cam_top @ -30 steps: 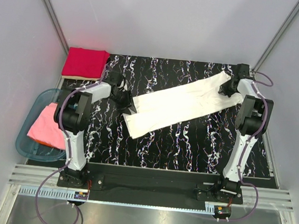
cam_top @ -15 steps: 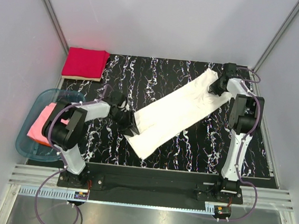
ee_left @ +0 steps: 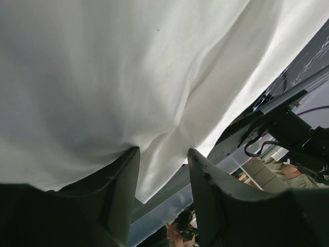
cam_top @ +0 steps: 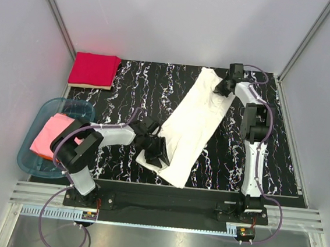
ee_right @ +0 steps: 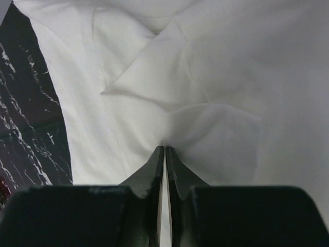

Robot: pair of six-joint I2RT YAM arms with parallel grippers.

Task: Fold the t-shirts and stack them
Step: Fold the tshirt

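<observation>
Top view: the white t-shirt (cam_top: 194, 123), folded into a long narrow strip, lies on the black marbled table (cam_top: 128, 85) right of centre. Its long axis runs on a steep diagonal: one end points to the far right of the table, the other to the near edge just left of centre. The right gripper (cam_top: 221, 87) sits at the far end of the strip; the left gripper (cam_top: 157, 153) sits at the left side of the near end. In the right wrist view the two fingers (ee_right: 149, 170) are drawn almost together, with only a thin slit between them, and a pleat of the cloth is pinched at their tips, creases fanning away from it. In the left wrist view the fingers (ee_left: 121, 185) stand apart with white cloth spread across the gap, a pucker running from the tip of one of them; whether the cloth is clamped cannot be told. A folded red t-shirt (cam_top: 94, 70) lies at the far left corner, well apart from the strip. A pink t-shirt (cam_top: 49, 138) lies in a blue basin (cam_top: 37, 117) at the table's left edge.
</observation>
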